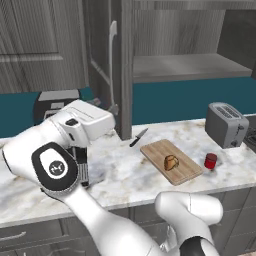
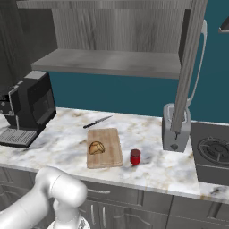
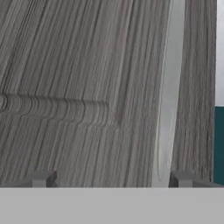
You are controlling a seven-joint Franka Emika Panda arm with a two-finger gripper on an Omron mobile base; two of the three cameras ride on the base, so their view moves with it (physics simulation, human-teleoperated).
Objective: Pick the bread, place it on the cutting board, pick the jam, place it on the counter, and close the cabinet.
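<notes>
Pincer tips stand far apart, wide open, with nothing between them. Right in front of the pincer is the dark grey, stripy wood of the cabinet. A long silver handle runs up the wood just ahead of one of the fingertips, close by the teal wall at the edge. It is hard to tell if the pincer touches the wood or only hangs near it. In the left base view the white arm bends up to the cabinet door, which stands swung out, and the grey shelf inside can be seen past it. Away from the pincer and lower down lies the counter, white and grey with brown lines. On it rests the cutting board, flat and light brown. The bread sits on the board, small and golden. The jam stands upright on the counter just beside the board, apart from the bread. A knife lies on the counter near the far end of the board. A silver toaster stands on the counter past the jam, well apart from the pincer. A black coffee machine stands on the counter on the other side of the board.
</notes>
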